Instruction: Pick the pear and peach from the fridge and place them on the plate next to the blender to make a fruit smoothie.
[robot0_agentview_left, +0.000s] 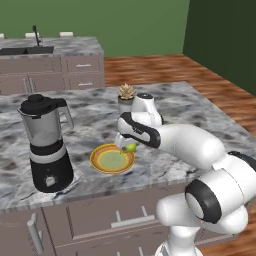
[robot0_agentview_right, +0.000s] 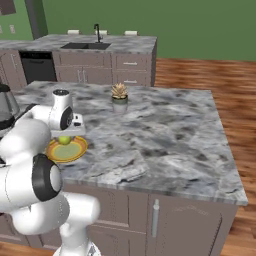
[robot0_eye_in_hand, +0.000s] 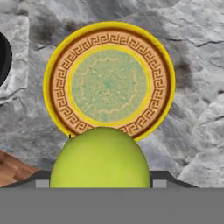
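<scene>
My gripper (robot0_agentview_left: 127, 145) is shut on the yellow-green pear (robot0_agentview_left: 131, 147) and holds it just above the near rim of the yellow-orange plate (robot0_agentview_left: 96, 161). In the hand view the pear (robot0_eye_in_hand: 100, 159) sits between the fingertips (robot0_eye_in_hand: 40, 178), and the plate (robot0_eye_in_hand: 57, 87) lies bare beyond it. From the right base view the pear (robot0_agentview_right: 64, 140) hangs over the plate (robot0_agentview_right: 82, 148) under the hand (robot0_agentview_right: 65, 135). The dark blender (robot0_agentview_left: 46, 145) stands left of the plate. The peach and the fridge are out of view.
A small potted plant (robot0_agentview_left: 126, 95) stands on the marble island behind the arm. The island's front edge (robot0_agentview_left: 100, 192) runs close to the plate. A back counter with a sink (robot0_agentview_right: 85, 46) and a black dishwasher (robot0_agentview_right: 37, 67) lies beyond.
</scene>
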